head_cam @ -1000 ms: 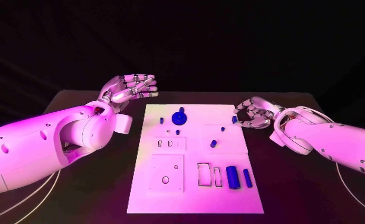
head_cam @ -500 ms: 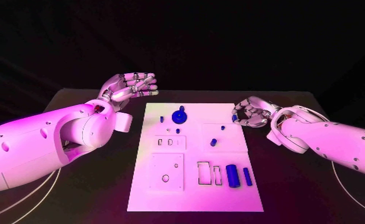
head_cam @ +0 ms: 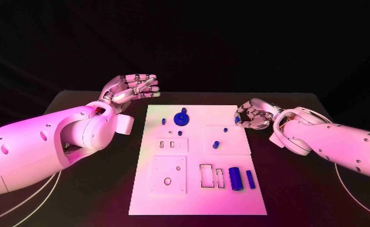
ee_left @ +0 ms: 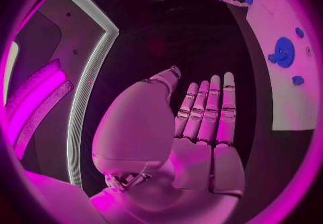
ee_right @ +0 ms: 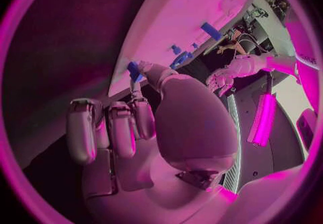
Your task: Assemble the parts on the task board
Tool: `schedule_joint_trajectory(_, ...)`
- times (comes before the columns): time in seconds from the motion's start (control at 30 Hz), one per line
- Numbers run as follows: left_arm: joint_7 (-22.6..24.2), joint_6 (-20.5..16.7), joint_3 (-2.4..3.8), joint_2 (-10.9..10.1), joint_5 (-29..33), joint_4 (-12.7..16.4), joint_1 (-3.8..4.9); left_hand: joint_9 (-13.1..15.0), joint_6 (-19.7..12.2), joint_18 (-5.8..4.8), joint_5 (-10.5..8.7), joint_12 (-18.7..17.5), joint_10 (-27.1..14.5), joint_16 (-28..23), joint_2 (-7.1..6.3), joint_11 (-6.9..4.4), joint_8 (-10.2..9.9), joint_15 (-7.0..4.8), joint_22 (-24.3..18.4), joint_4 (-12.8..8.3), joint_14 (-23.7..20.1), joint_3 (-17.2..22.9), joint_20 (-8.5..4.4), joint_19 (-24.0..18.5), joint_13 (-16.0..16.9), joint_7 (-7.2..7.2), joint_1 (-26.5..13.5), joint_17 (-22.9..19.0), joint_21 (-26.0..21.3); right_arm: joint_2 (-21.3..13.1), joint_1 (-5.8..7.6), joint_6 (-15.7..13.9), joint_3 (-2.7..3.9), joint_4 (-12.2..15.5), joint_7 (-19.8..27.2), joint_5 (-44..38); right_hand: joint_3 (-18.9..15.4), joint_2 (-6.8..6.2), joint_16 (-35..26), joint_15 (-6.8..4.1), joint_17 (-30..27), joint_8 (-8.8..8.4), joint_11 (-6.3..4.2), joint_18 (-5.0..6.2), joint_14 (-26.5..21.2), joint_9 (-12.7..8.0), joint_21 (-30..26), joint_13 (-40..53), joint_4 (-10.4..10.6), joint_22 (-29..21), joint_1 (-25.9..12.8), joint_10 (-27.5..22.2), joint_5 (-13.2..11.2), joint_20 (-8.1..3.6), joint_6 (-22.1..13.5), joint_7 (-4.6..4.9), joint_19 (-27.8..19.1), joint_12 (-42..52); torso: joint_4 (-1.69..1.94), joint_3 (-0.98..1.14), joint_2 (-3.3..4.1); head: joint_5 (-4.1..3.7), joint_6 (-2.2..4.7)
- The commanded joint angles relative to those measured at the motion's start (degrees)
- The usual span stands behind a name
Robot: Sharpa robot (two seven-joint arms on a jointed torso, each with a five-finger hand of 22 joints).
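Observation:
The white task board [head_cam: 197,200] lies in the middle of the black table. A small blue peg [head_cam: 237,120] stands at its right edge, and my right hand [head_cam: 254,114] is at it. The thumb and a fingertip pinch that peg [ee_right: 134,69], with the other fingers [ee_right: 107,127] curled in. My left hand [head_cam: 131,89] hangs above the table beside the board's far left corner; its fingers [ee_left: 209,111] are stretched out and hold nothing. A blue round gear [head_cam: 182,117] stands near the board's far end.
Small blue pegs [head_cam: 216,144] stand at mid-board. Two blue blocks [head_cam: 235,179] lie near the right front beside empty rectangular slots [head_cam: 207,176]. Bare black table [head_cam: 308,184] flanks the board.
My right hand has stayed at the board's right edge, closed round the small peg. The left hand and the other parts have stayed put.

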Motion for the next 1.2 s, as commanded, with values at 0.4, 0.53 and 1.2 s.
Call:
schedule_joint_trajectory(0.4, 0.37, 0.98, 0.04, 0.05, 0.12, 0.07, 0.06, 0.03, -0.58, 0.69, -0.24, 0.19, -0.32, -0.19, 0.16, -0.05, 0.22, 0.08, -0.09, -0.01, -0.36, 0.17, -0.03, -0.45, -0.01, 3.68, -0.39, 0.05, -0.28, 0.20, -0.04, -0.64, -0.01, -0.14, -0.54, -0.65, 1.02, 1.64, 0.34, -0.77, 15.08, 0.87, -0.60, -0.93, 5.97, 0.31, 0.68, 6.30, 0.13, 10.12, -0.18, 0.35, -0.12, -0.77, 1.29, -0.40, 1.89, 0.37, 0.03, 0.03, -0.03, -0.10, -0.17)
schedule_joint_trajectory(0.53, 0.36, 1.01, 0.04, 0.03, 0.12, 0.09, 0.06, 0.03, -0.58, 0.69, -0.24, 0.19, -0.32, -0.19, 0.16, -0.05, 0.22, 0.08, -0.09, -0.01, -0.36, 0.17, -0.03, -0.45, -0.01, 3.68, -0.39, 0.05, -0.28, 0.24, -0.04, -2.14, -0.01, 0.03, -0.18, -1.28, 1.58, 2.73, 0.34, -1.05, 15.08, 1.92, -0.93, -1.05, 5.97, 0.78, 1.06, 6.45, -0.04, 10.49, -0.08, 0.54, 0.24, -1.02, 2.47, -0.80, 2.19, 0.47, 0.03, 0.02, -0.03, -0.22, -0.25)
schedule_joint_trajectory(1.2, 0.25, 1.07, 0.03, 0.25, 0.12, -0.40, 0.06, 0.03, -0.64, 0.70, -0.25, 0.22, -0.36, -0.19, 0.16, -0.04, 0.26, 0.09, -0.10, -0.04, -0.42, 0.21, -0.02, -0.47, -0.02, 3.69, -0.42, 0.13, -0.28, -0.42, 2.27, -12.09, 0.35, 10.44, -11.20, -4.71, 3.19, 4.53, 0.34, -1.41, 15.08, 3.91, -1.16, -0.96, 5.97, 1.92, 0.61, 6.04, -0.77, 10.26, -0.30, 0.23, -0.23, -1.54, 2.41, -0.91, 1.99, -0.13, -0.02, 0.00, -0.24, -0.04, -0.08)
